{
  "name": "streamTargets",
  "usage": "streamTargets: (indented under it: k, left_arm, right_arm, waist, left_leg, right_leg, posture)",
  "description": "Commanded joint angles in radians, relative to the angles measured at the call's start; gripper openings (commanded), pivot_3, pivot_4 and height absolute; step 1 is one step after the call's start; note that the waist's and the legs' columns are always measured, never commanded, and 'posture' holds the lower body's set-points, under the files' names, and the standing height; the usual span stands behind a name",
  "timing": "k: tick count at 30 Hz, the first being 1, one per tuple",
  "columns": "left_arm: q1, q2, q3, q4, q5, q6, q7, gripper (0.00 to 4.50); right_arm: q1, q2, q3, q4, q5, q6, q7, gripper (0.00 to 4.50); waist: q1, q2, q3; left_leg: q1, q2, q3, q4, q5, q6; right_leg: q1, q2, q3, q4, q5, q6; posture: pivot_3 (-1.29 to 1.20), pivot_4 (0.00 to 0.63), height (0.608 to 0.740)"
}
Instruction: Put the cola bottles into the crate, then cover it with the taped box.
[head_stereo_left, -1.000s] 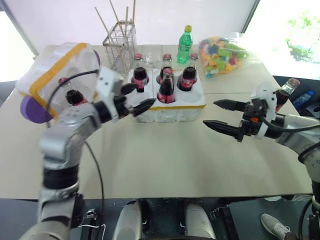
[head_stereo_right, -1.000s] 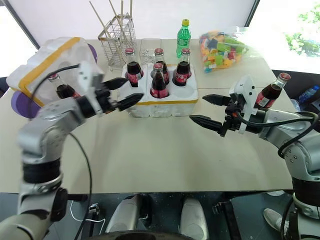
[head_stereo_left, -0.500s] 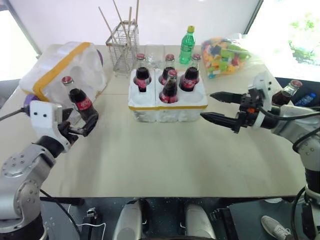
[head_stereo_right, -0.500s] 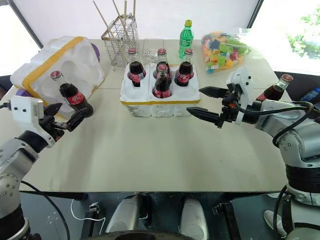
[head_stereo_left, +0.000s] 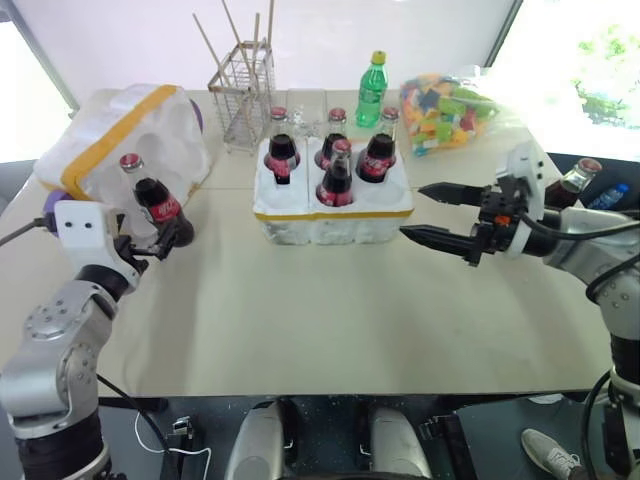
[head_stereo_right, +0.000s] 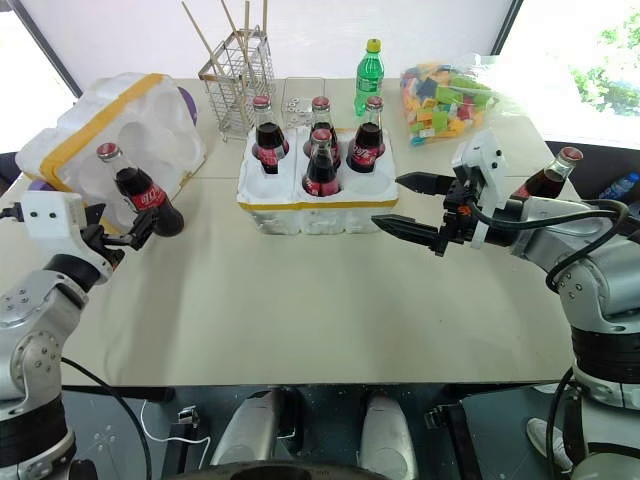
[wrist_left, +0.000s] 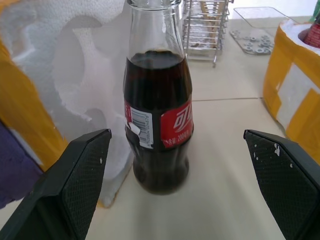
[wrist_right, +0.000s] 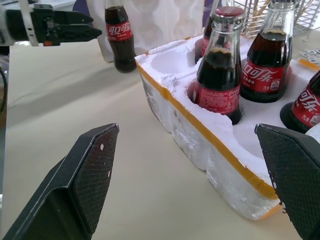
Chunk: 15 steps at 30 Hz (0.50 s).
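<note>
Left gripper (wrist_left: 175, 165) level at tabletop (head_stereo_left: 330, 300) edge, fingers (wrist_left: 75, 185) apart, flanking upright cola bottle (head_stereo_left: 155, 205) beside taped box (head_stereo_left: 130, 135). Four bottles (head_stereo_left: 335, 175) stand in crate (head_stereo_left: 335, 215). Right gripper (head_stereo_left: 435, 213) hovers beside crate, fingers apart, empty.

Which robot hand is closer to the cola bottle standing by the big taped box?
Left. The left gripper is right at that cola bottle; the right gripper hovers beyond the crate.
</note>
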Motion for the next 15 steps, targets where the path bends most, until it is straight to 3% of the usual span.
streamTargets:
  k: [1, 15]
  left_arm:
    - [-0.063, 0.022, -0.041, 0.070, 0.037, -0.083, -0.016, 4.45]
    - [-0.268, 0.011, -0.149, 0.443, 0.148, -0.253, -0.016, 4.45]
  right_arm:
    - [-0.032, -0.003, -0.040, -0.026, 0.032, 0.003, -0.001, 4.50]
    - [-0.011, 0.003, -0.059, -0.022, 0.038, 0.004, -0.031, 4.50]
  waist:
    - [0.002, 0.000, 0.000]
    - [0.001, 0.000, 0.000]
  left_leg:
    - [0.000, 0.000, 0.000, 0.000, 0.000, 0.000]
    - [-0.001, 0.000, 0.001, 0.000, 0.000, 0.000]
  right_leg:
    - [0.000, 0.000, 0.000, 0.000, 0.000, 0.000]
    - [-0.001, 0.000, 0.000, 0.000, 0.001, 0.001]
  posture:
    - [0.00, 0.150, 0.736]
    - [0.00, 0.150, 0.736]
